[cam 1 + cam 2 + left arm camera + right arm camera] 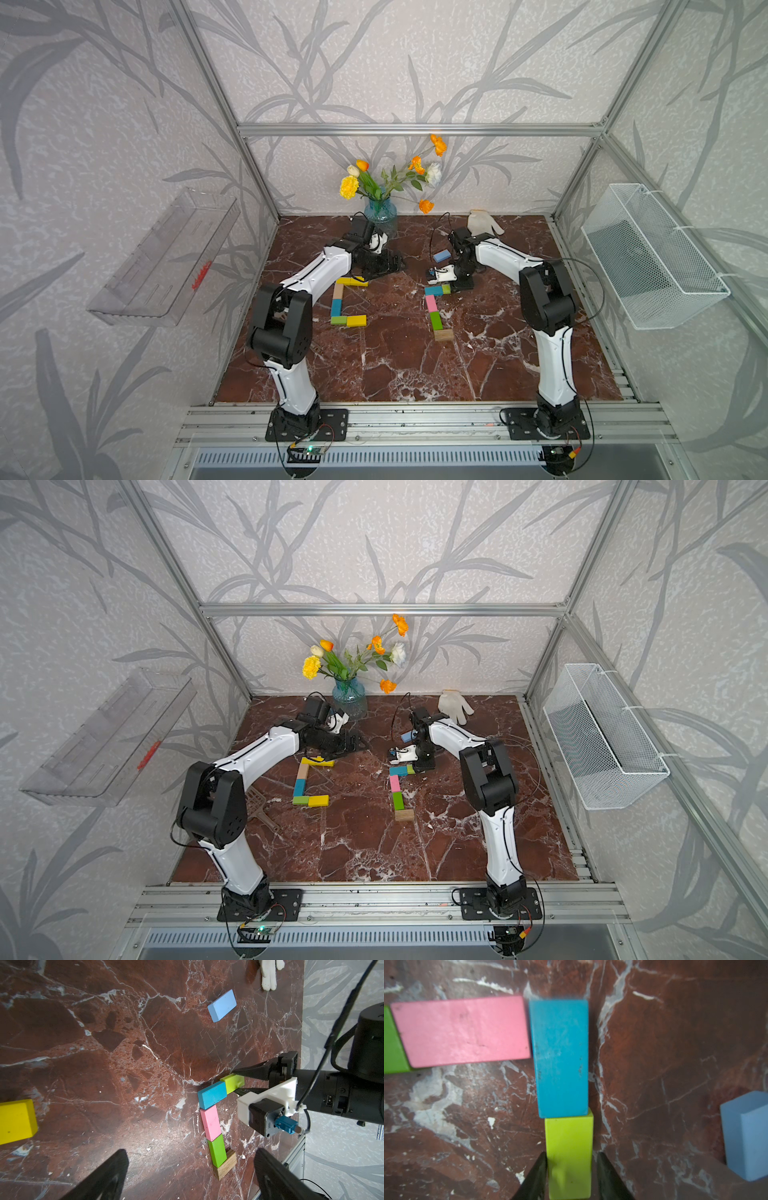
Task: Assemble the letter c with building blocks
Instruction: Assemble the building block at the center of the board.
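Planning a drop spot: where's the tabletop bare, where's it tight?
Bare: front centre of brown marble table, nearer than the brown wooden block; strip between coloured-block C and pink block. Crowded: back centre, by blue glass vase, white glove, light-blue block.

I'm working in a robot test cell, a lab rig rather than any lived-in room. An aluminium frame [415, 129] boxes the space, with leaf-print wallpaper panels [374, 62] for walls. Two white-and-black arms [552, 365] are bolted by black plates to a slotted rail [415, 419] at the front, with a small circuit board [309, 449] wired below. The marble-look tabletop [395, 365] is probably a printed sheet, though I can't be sure from here. A vase of flowers [380, 212], a clear wall tray [166, 266], a wire basket [656, 262] and building blocks [356, 320] read as staged props.
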### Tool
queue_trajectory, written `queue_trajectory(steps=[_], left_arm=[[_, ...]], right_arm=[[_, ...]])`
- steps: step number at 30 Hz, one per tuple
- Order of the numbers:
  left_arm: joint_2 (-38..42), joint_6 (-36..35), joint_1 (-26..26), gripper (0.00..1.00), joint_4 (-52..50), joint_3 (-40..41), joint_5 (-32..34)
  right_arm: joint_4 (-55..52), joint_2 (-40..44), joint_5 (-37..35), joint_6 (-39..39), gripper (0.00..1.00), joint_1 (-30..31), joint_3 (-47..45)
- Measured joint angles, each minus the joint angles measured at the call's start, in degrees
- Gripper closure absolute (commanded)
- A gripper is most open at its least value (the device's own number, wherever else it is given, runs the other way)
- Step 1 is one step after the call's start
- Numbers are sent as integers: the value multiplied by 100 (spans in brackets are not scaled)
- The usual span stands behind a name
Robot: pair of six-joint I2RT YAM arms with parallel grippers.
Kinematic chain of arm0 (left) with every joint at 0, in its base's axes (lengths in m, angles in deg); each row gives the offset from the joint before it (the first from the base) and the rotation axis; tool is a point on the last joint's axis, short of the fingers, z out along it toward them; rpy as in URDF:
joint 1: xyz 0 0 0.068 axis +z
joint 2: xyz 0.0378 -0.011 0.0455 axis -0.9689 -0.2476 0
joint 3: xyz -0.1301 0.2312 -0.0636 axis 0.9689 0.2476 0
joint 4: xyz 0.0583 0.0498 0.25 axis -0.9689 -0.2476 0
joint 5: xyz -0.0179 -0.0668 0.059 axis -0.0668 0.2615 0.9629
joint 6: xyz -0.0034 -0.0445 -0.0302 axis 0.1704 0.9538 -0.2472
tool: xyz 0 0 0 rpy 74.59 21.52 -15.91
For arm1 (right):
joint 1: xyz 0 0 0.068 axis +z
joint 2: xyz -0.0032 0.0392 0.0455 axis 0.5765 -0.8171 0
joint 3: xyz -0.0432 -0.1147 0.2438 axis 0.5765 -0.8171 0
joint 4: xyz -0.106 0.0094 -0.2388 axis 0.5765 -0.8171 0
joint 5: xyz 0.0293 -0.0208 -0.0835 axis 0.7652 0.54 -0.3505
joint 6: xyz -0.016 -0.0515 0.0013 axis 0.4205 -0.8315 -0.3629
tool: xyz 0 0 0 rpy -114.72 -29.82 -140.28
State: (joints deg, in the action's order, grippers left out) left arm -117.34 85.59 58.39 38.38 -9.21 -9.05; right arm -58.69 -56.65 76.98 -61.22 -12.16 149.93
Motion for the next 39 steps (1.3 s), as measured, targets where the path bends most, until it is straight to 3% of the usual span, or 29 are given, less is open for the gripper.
queue_trajectory(steps=[7,13,14,16,24,30,36,39], left_arm=[[0,0,0,5,0,0,-2],[0,0,0,5,0,0,0],[0,0,0,5,0,0,0],[-2,0,0,5,0,0,0],[-48,0,0,5,2,-2,0],[-55,-2,0,5,11,0,-2],[-55,-4,9,5,15,-2,-2],[-55,-4,13,5,15,-2,0]], right_arm=[[11,111,275,142,60,-61,-66],[280,876,754,826,60,-275,-586],[365,1051,815,1058,45,-304,-706],[595,1316,909,1585,1,-354,-907],[1917,1709,1226,4111,1,-334,-1902],[2430,1714,1134,5578,0,-323,-1934],[2457,1727,662,6279,10,-225,-1635],[2369,1725,426,6645,21,-197,-1300]])
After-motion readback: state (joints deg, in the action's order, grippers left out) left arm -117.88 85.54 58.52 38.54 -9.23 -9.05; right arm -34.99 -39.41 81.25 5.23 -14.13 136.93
